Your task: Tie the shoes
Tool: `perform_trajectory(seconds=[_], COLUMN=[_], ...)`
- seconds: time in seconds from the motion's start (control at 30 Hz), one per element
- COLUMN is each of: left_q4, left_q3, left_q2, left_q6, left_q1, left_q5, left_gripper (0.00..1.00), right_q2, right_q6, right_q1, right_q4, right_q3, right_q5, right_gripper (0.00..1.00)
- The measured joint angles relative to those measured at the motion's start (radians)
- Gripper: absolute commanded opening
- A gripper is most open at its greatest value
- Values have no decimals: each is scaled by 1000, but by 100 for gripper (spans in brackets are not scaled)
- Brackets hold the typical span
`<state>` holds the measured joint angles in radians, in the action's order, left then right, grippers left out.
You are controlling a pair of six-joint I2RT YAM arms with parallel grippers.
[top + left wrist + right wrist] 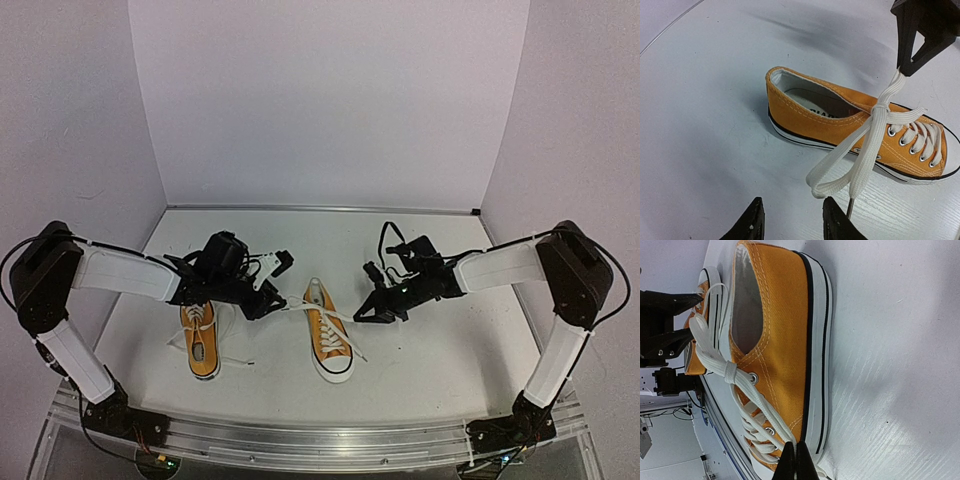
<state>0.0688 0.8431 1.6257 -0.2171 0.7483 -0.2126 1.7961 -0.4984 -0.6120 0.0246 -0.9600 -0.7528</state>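
Note:
Two orange-yellow sneakers lie on the table: the left shoe (200,342) and the right shoe (328,338). The right shoe (840,125) has a first knot (879,108) in its white laces. My left gripper (272,300) is open just left of this shoe. A lace loop (832,185) lies against its right fingertip (832,212), not pinched. My right gripper (797,462) is shut on the other lace strand (765,415) at the shoe's right side (362,313). It also shows in the left wrist view (905,70), pulling the strand taut.
White walls enclose the table on three sides. A metal rail (320,440) runs along the near edge. The left shoe's loose laces (235,360) trail on the table beside it.

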Motion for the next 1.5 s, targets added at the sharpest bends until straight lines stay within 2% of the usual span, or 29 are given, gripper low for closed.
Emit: perform_trajectory(seconds=[0.3, 0.47, 0.73, 0.97, 1.03, 1.17, 1.37, 1.5], left_q4=[-46, -124, -204, -285, -298, -315, -314, -304], left_q3=[28, 130, 266, 302, 303, 319, 347, 346], left_q2=[-24, -9, 80, 153, 162, 189, 214, 214], left_q6=[-112, -196, -308, -364, -370, -384, -384, -374], left_q1=[2, 5, 14, 36, 39, 44, 48, 50], left_q5=[-18, -46, -73, -81, -81, -79, -75, -61], left_gripper=[46, 44, 43, 43, 39, 26, 0, 0], right_q2=[5, 7, 19, 22, 23, 35, 42, 42], right_q6=[0, 0, 0, 0, 0, 0, 0, 0], right_q1=[0, 0, 0, 0, 0, 0, 0, 0], right_q4=[1, 1, 4, 4, 5, 5, 6, 6], right_q3=[0, -2, -11, -17, -19, -27, -27, -27], right_q5=[-1, -5, -9, -14, -16, -19, -19, -19], right_gripper=[0, 0, 0, 0, 0, 0, 0, 0])
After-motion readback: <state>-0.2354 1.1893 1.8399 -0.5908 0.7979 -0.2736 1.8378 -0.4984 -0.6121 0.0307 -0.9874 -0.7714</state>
